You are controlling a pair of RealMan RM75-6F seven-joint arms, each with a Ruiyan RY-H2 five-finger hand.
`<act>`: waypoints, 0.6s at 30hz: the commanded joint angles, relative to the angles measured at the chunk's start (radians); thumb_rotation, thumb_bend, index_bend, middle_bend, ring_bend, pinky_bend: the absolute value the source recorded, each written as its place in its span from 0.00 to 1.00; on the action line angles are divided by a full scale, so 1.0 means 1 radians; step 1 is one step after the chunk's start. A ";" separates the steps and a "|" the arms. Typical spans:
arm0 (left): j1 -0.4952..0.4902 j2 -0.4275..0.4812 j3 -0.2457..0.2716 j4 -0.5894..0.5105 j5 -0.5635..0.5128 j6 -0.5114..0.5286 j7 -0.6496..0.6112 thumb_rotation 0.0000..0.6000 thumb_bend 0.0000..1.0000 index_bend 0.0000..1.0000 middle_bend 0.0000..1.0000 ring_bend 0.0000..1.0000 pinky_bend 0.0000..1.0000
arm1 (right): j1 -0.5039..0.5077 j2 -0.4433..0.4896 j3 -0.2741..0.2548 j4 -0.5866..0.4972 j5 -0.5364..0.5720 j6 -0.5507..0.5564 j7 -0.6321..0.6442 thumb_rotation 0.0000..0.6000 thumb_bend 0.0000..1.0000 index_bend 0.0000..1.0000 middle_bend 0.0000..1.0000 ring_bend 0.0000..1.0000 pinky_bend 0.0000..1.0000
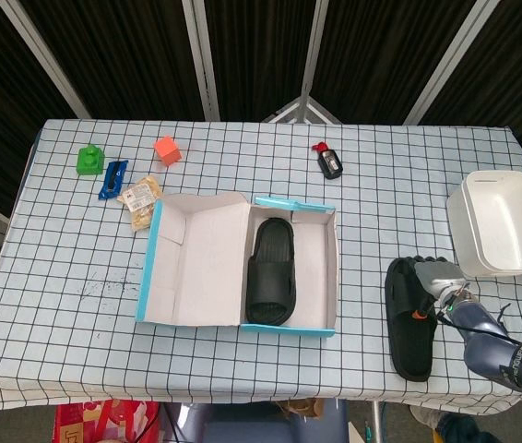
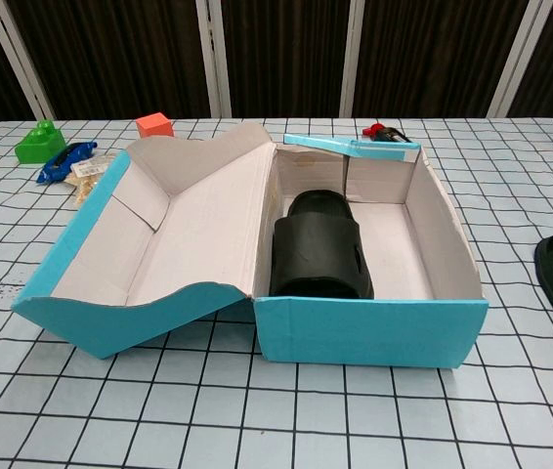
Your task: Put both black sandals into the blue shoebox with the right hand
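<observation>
Sandals first: my second black rubber sandal (image 1: 409,318) lies flat on the checked worktop (image 1: 77,268), to the right of the blue cardboard shoebox (image 1: 243,323) and well apart from it. My right hand (image 1: 438,280) rests on its strap end, fingers (image 1: 421,269) draped over the strap; whether they actually grip it I cannot tell. Inside the shoebox the other black sandal (image 1: 270,271) sits along the left side of the tray, which leaves room beside it. Beyond the shoebox's right side stands a white plastic tub (image 1: 499,221).

White tub (image 1: 501,221) at the right edge; green block (image 1: 88,160), orange block (image 1: 166,149) far left.
</observation>
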 commanded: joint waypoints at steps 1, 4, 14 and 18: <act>-0.003 0.000 -0.002 0.003 -0.007 -0.006 -0.002 1.00 0.37 0.01 0.00 0.00 0.03 | 0.045 0.012 -0.035 -0.019 0.046 -0.012 -0.023 1.00 0.16 0.07 0.08 0.03 0.00; -0.007 0.000 -0.005 0.008 -0.017 -0.017 -0.004 1.00 0.37 0.01 0.00 0.00 0.03 | 0.100 0.016 -0.069 -0.033 0.104 -0.022 -0.038 1.00 0.16 0.07 0.08 0.03 0.00; -0.019 -0.002 -0.011 0.026 -0.043 -0.044 -0.005 1.00 0.37 0.01 0.00 0.00 0.03 | 0.203 -0.019 -0.122 -0.027 0.207 -0.010 -0.047 1.00 0.16 0.07 0.08 0.03 0.00; -0.022 0.000 -0.013 0.030 -0.050 -0.050 -0.010 1.00 0.37 0.01 0.00 0.00 0.03 | 0.220 -0.050 -0.136 -0.001 0.229 -0.014 -0.041 1.00 0.16 0.07 0.08 0.03 0.00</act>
